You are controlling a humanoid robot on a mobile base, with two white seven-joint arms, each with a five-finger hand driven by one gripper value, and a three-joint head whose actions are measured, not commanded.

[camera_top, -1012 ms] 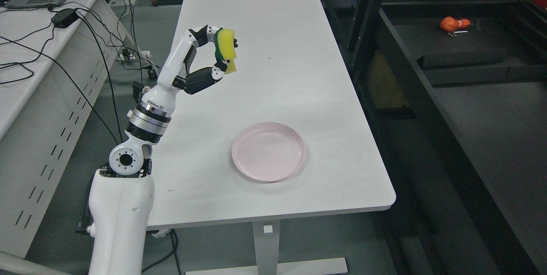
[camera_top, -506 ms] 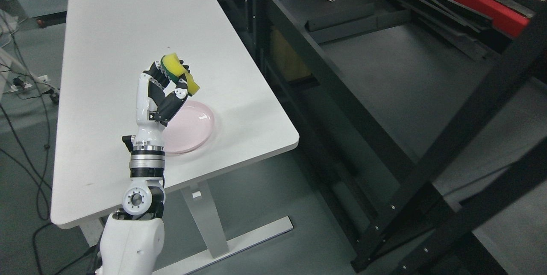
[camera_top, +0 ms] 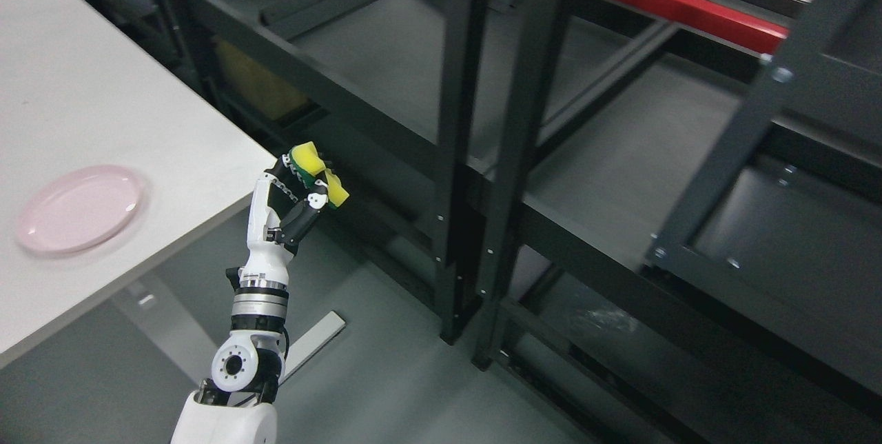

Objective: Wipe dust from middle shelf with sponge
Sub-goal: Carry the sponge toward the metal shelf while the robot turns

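The sponge (camera_top: 315, 169) is partly covered by the left hand (camera_top: 293, 199); the table (camera_top: 103, 106) is cut off at the left edge.

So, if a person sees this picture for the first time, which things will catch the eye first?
Probably the bright yellow-and-green sponge, gripped by the white-and-black left robot hand raised near the lower middle, just off the corner of the white table. Next, the big black metal shelf rack fills the right side, with a red beam at the top. A pale pink round plate lies on the table at the left.
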